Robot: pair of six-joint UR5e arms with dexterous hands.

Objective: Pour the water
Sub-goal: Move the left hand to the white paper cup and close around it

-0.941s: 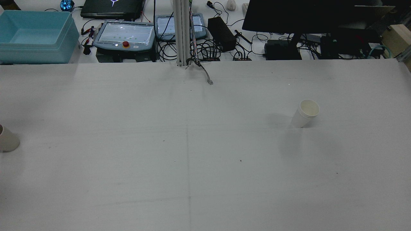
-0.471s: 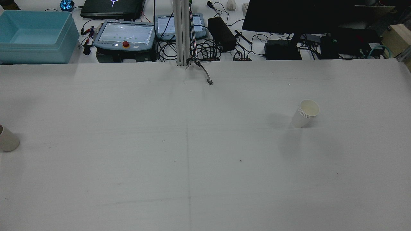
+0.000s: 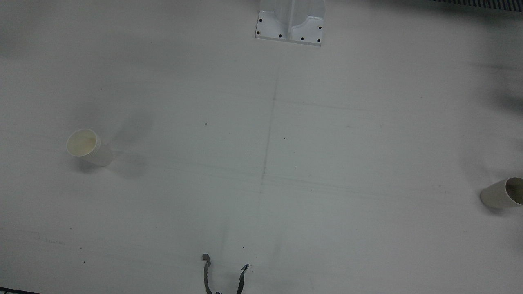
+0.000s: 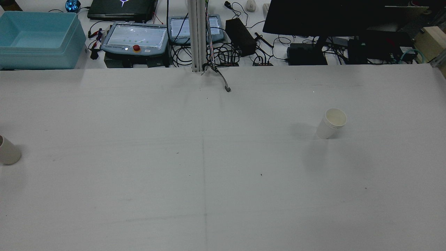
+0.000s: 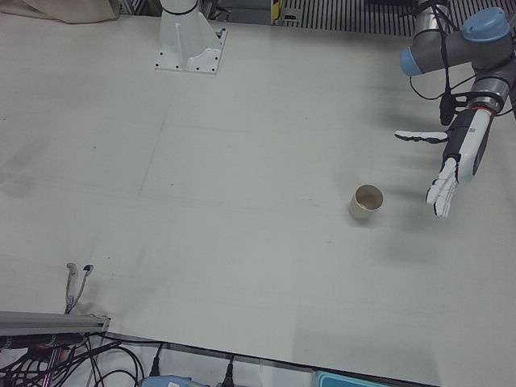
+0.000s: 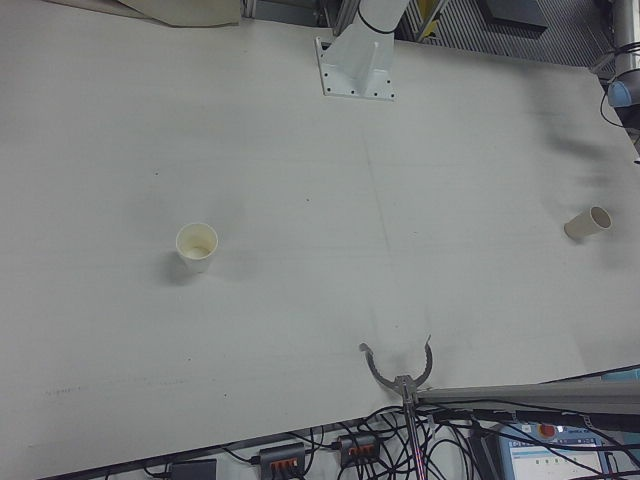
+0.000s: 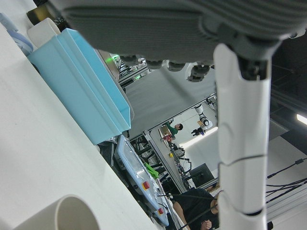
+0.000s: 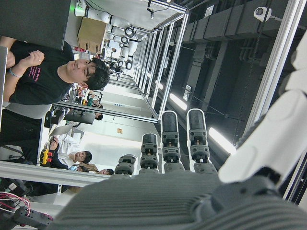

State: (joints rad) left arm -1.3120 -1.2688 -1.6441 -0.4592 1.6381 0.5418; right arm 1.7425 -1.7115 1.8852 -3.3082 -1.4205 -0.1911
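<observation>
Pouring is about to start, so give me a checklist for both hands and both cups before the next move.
1. Left hand open and holding nothing: ok.
2. Left-side cup standing beside that hand, untouched, mouth unobstructed: ok.
3. Water in that cup: cannot tell.
4. Right-side cup upright, mouth open to receive: ok.
5. Right hand empty with its fingers apart: ok.
6. Where the right hand is over the table: cannot tell, as only its own camera shows it.
</observation>
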